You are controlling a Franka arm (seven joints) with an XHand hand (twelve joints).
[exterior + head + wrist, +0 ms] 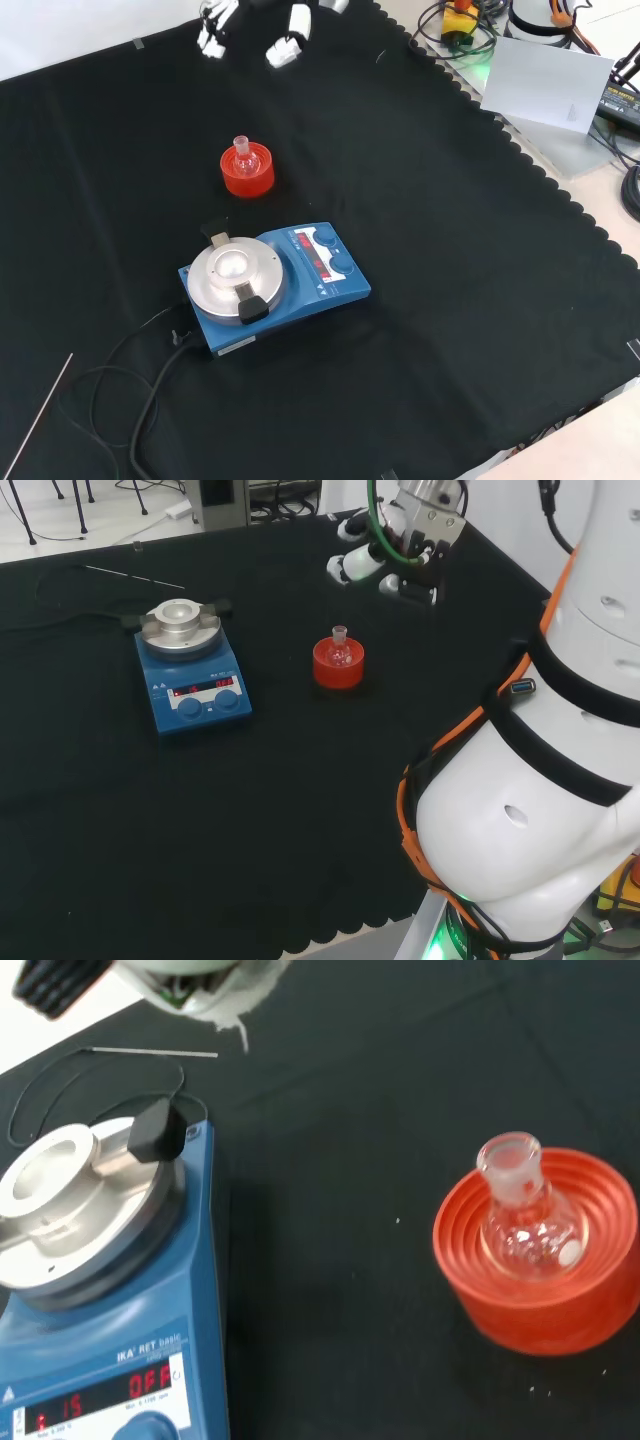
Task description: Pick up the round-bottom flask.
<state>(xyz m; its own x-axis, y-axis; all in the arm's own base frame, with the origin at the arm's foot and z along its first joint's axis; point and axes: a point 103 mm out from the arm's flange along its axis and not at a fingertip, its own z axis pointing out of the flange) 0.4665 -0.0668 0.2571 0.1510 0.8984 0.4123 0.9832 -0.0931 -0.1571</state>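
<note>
A small clear round-bottom flask (340, 646) (245, 156) (523, 1222) sits upright, neck up, in a red ribbed ring stand (338, 671) (248, 181) (545, 1305) near the middle of the black cloth. The hand (392, 552) hangs in the air to the right of and beyond the flask in the head view, well apart from it. In the front view its white-tipped fingers (286, 47) come in at the top edge, above the flask. The fingers look relaxed and hold nothing. A blurred white part of the hand (200, 982) shows in the wrist view.
A blue magnetic stirrer with a round metal plate (190, 685) (275, 285) (90, 1290) stands left of the flask in the head view, its black cable (140, 390) trailing off. A thin metal rod (130, 577) (35, 420) lies on the cloth beyond it.
</note>
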